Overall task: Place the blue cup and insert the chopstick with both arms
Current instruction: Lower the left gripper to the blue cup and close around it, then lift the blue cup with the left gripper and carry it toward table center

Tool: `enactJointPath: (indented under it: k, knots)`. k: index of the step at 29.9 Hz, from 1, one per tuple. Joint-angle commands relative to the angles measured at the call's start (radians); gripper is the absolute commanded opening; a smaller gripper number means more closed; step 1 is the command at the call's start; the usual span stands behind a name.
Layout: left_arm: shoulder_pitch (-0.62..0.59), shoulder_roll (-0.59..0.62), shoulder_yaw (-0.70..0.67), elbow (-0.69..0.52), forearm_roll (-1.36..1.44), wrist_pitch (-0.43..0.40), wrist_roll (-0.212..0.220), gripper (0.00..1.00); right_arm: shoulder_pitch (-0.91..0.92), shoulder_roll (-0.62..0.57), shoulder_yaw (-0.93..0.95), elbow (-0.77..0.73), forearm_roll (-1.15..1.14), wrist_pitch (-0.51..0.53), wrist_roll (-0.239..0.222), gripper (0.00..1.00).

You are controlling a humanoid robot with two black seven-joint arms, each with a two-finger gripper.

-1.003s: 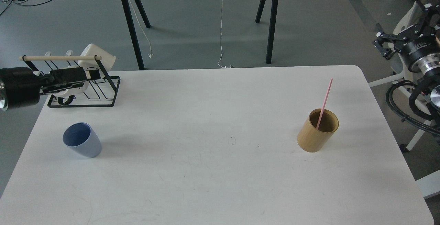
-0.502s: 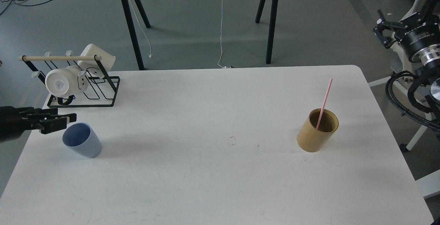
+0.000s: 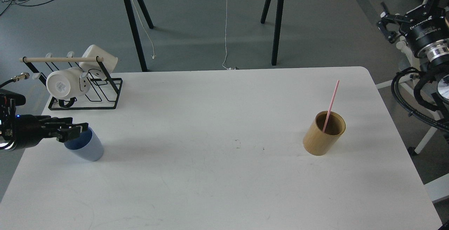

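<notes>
1. Nearest to us, on the left side of the bench (image 3: 224, 188), our left gripper (image 3: 75, 131) reaches in slanting down from the left edge. Its fingers (image 3: 72, 129) sit at the rim of the blue cup (image 3: 86, 147), which stands upright with its mouth up. The tips overlap the far part of the rim, so the cup lies just to the right and a little below them. The fingers are dark and seen side-on; we cannot tell if they are apart or already pressing on the rim.
2. The left arm is clearly the nearer one to the cup, so we judge that the grasp belongs to it.
3. Further right, the chopstick (image 3: 331, 103) stands in the tan bamboo cylinder (image 3: 324, 133). Its long axis is steep, leaning up and to the right.
4. Farthest, our right gripper (image 3: 387, 30) hangs off the bench, well apart from the chopstick, its fingers seemingly spread.
</notes>
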Motion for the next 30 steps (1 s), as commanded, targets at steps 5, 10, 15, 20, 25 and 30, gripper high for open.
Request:
enactJointPath:
  k: [5, 10, 15, 20, 25, 30]
  knots:
    - [-0.001, -0.012, 0.021, 0.028, 0.008, -0.001, -0.001, 0.56, -0.001, 0.001, -0.004, -0.002, 0.0, 0.0, -0.003, 0.99]
    - [0.009, -0.012, 0.024, 0.03, 0.008, -0.001, -0.001, 0.5, -0.001, 0.001, -0.004, -0.002, 0.0, 0.0, -0.003, 0.99]
    - [0.028, -0.006, 0.024, 0.035, 0.008, -0.013, -0.001, 0.24, 0.001, 0.001, -0.003, -0.002, 0.0, 0.0, -0.003, 0.99]
    - [0.025, 0.001, 0.023, 0.047, 0.009, -0.025, -0.001, 0.05, 0.001, 0.0, -0.003, -0.005, 0.0, 0.0, -0.003, 0.99]
    - [0.01, 0.001, 0.012, 0.03, 0.008, -0.028, -0.001, 0.03, 0.001, 0.0, -0.001, -0.003, 0.0, 0.0, 0.0, 0.99]
    - [-0.122, 0.016, 0.012, -0.066, 0.008, -0.094, -0.001, 0.03, 0.001, -0.023, 0.002, 0.004, 0.001, 0.0, 0.0, 0.99]
